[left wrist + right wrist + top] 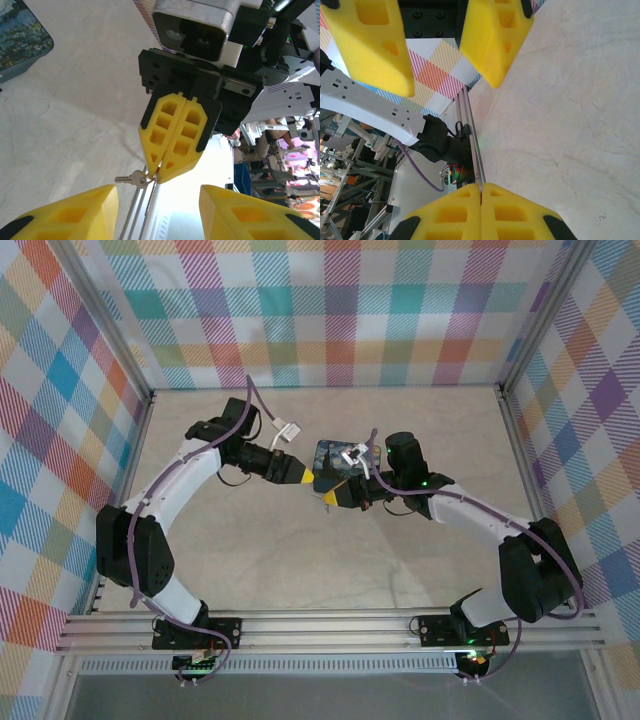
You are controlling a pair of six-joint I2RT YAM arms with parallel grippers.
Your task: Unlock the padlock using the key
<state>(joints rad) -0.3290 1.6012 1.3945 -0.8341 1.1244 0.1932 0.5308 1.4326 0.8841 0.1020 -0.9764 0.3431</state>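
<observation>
A small silver key sticks out sideways from the tips of my right gripper, which is shut on it by its ring end. My left gripper faces it from the side and a little above, open, its yellow fingers on either side of the key and not touching it. From above, the two grippers meet tip to tip at mid-table, left gripper and right gripper. In the right wrist view my right gripper is pressed shut and the left fingers stand apart. The padlock is hidden.
A dark blue printed tin lies on the table just behind the grippers and appears again as the tin in the left wrist view. Plaid walls enclose three sides. An aluminium rail runs along the near edge.
</observation>
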